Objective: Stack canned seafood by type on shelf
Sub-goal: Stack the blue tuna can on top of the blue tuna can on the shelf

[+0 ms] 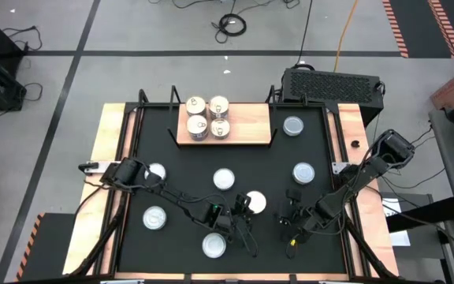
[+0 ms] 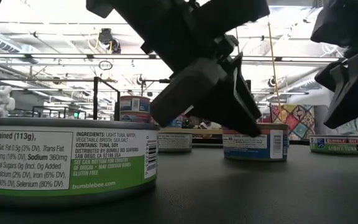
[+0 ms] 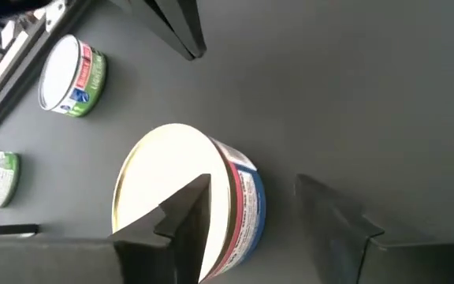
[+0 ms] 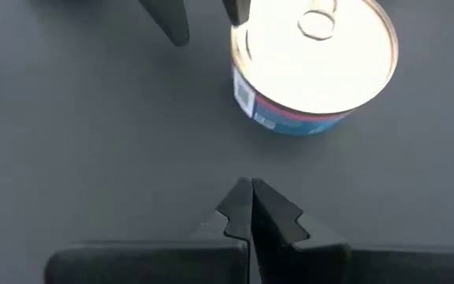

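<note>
The shelf (image 1: 252,128) lies at the table's far edge, with several cream-topped tins of canned seafood (image 1: 209,117) standing on its left half. A red-and-blue-labelled tin (image 1: 255,203) (image 3: 172,181) (image 4: 314,59) stands upright on the black tabletop near the middle front. My left gripper (image 1: 243,207) (image 3: 252,180) is open right at this tin's left side. One fingertip (image 3: 195,197) shows in front of the tin's top and the other fingertip (image 3: 321,209) stands beside it. I see no touch. My right gripper (image 1: 288,214) (image 4: 251,183) is shut and empty, just right of the tin.
Loose tins stand around the table: one in the middle (image 1: 224,180), two on the right (image 1: 303,172) (image 1: 293,126), two on the left (image 1: 157,172) (image 1: 154,217) and one at the front (image 1: 213,246) (image 2: 67,158). A black box (image 1: 333,85) sits beyond the far right corner.
</note>
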`<state>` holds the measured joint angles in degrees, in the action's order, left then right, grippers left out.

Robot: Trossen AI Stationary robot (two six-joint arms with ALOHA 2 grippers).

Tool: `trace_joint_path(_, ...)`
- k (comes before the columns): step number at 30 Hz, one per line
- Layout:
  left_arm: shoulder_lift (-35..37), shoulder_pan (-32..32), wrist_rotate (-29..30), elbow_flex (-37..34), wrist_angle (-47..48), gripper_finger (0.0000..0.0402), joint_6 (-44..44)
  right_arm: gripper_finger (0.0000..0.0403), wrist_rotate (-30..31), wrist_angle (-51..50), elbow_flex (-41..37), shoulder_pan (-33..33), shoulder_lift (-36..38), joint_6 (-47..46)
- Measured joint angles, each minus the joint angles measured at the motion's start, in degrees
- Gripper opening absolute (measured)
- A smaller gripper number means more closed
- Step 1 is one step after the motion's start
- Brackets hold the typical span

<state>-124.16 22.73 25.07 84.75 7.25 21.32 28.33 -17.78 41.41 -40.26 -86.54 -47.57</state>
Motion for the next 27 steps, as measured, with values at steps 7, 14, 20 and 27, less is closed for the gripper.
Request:
trace_joint_path(7,0.0,-0.91,-1.04,0.0,0.35,0.0178,-0.09,0.0,0.52,0.09,0.0,0.01,0.0,0.0)
trace_joint_path(14,0.0,-0.97,-1.21,0.0,0.61,0.0178,-0.09,0.0,0.68,0.11,0.0,0.01,0.0,0.19)
trace_joint_path(20,0.0,-0.97,-2.41,0.0,0.87,0.0178,-0.2,0.0,0.66,0.15,0.0,0.01,0.0,0.2)
trace_joint_path(27,-0.02,-1.03,-3.49,0.0,1.23,0.0178,-1.16,0.0,0.23,0.11,0.0,0.01,0.0,0.26)
